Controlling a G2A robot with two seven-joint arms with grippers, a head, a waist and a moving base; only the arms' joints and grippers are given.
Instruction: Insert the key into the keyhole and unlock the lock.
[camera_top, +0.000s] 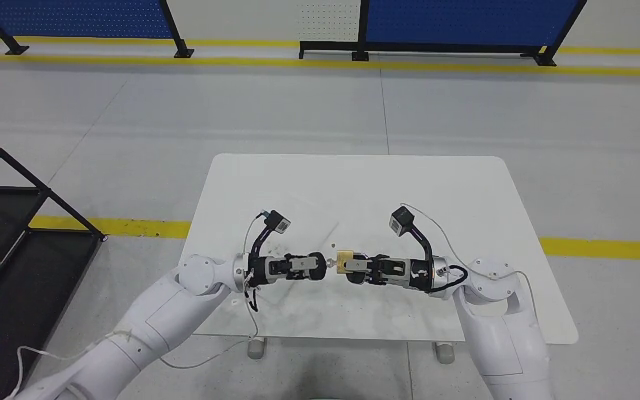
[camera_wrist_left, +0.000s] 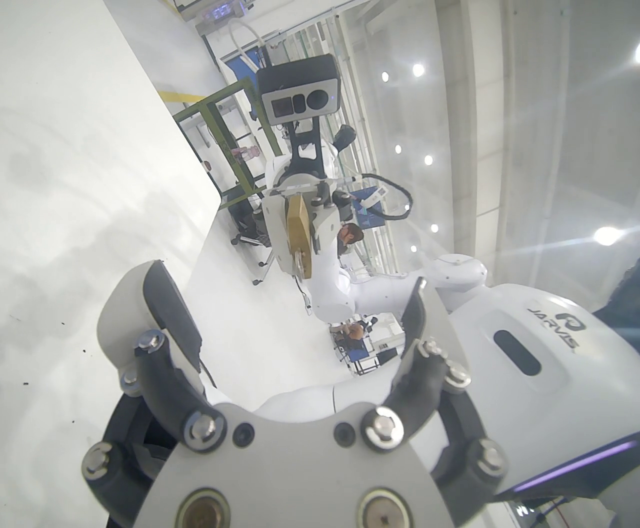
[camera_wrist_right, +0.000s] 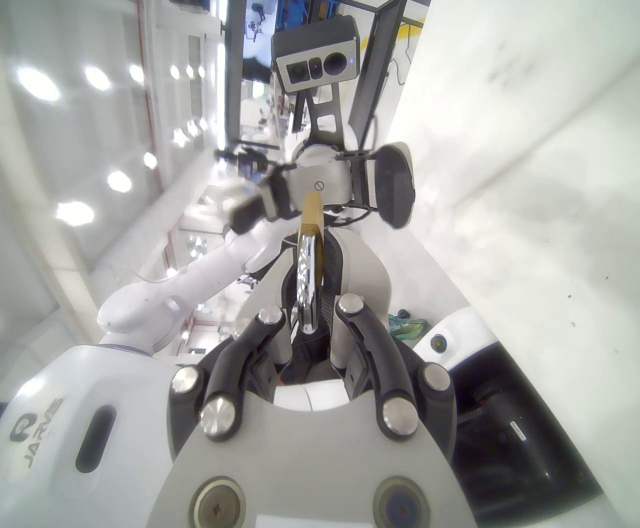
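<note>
The white surface (camera_top: 450, 200) lies under both arms, which meet toward its 6 o'clock edge. The right hand (camera_top: 358, 267), at 3 o'clock of the brass lock (camera_top: 343, 262), is clamped on its silver shackle (camera_wrist_right: 307, 285). The left hand (camera_top: 318, 265) sits at the lock's 9 o'clock, just beside it, with its fingers (camera_wrist_left: 165, 300) spread apart. A silvery piece (camera_wrist_left: 299, 261) shows at the lock's end; I cannot tell whether it is the key.
</note>
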